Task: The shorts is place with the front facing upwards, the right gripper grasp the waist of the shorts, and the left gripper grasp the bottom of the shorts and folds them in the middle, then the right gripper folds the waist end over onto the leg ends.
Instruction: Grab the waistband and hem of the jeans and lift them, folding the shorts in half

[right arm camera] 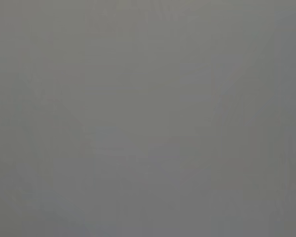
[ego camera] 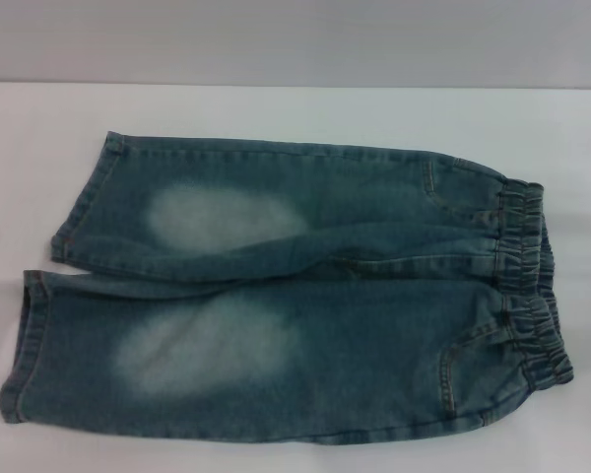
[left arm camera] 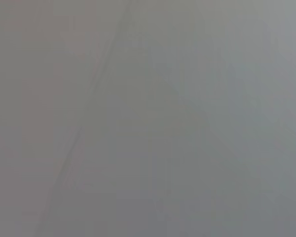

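Observation:
The blue denim shorts (ego camera: 305, 296) lie flat and spread out on the white table (ego camera: 276, 113) in the head view, front side up, with pale faded patches on both thighs. The waist of the shorts (ego camera: 530, 281), a darker ruffled elastic band, is at the right. The bottom of the shorts, its two straight hems (ego camera: 25, 345), is at the left, the far leg's hem (ego camera: 84, 202) sitting higher. Neither gripper appears in the head view. Both wrist views show only a plain grey field with nothing recognisable.
White tabletop surrounds the shorts on the far side and at both ends. A grey wall (ego camera: 295, 39) runs along the table's far edge. The near leg reaches almost to the lower edge of the head view.

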Controlling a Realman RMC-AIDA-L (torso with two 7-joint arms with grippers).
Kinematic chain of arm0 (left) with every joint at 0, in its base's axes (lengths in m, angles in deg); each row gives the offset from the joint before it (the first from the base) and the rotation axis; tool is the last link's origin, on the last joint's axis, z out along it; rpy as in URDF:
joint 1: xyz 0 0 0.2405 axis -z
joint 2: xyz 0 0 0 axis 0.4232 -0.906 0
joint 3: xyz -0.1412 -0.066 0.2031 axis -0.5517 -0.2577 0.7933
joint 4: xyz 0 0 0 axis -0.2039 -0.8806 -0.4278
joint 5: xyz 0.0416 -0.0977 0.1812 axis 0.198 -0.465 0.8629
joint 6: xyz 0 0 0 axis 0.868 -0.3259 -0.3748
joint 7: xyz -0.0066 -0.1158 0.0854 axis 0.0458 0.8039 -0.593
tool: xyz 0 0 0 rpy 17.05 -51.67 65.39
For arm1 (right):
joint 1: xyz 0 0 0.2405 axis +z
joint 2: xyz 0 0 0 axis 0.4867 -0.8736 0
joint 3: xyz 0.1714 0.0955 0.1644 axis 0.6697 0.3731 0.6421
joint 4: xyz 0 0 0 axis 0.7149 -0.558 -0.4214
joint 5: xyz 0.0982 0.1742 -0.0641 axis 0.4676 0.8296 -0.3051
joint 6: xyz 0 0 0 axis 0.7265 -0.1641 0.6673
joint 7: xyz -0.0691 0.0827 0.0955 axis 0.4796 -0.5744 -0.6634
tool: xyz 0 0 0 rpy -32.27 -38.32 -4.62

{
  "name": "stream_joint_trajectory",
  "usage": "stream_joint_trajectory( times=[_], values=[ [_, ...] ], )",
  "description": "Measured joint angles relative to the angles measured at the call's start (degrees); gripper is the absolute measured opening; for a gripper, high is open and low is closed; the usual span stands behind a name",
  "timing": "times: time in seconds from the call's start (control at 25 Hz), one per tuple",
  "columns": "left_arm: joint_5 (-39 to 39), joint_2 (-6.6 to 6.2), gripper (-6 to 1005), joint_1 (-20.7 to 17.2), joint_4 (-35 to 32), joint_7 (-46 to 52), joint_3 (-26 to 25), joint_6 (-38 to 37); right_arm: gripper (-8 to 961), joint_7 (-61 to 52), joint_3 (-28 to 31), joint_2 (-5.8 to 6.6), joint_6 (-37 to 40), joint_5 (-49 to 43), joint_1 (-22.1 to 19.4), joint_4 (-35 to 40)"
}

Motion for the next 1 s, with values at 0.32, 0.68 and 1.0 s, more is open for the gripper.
stream_joint_trajectory(
  times=[0.32,0.68,1.0],
  values=[
    [0.47,-0.98,814,0.07,-0.88,5.88,2.10,-0.75,503,0.03,-1.64,-0.13,-0.12,-0.14,-2.32,-0.15],
    [4.26,-13.72,810,6.23,-6.14,35.00,18.61,6.69,502,-0.41,-1.86,0.21,-3.15,-0.45,-2.78,0.23],
    [25.22,-20.69,807,12.41,-8.29,57.80,18.51,7.96,504,-0.66,-1.85,0.39,-8.45,-0.54,-2.00,2.08]
  ],
)
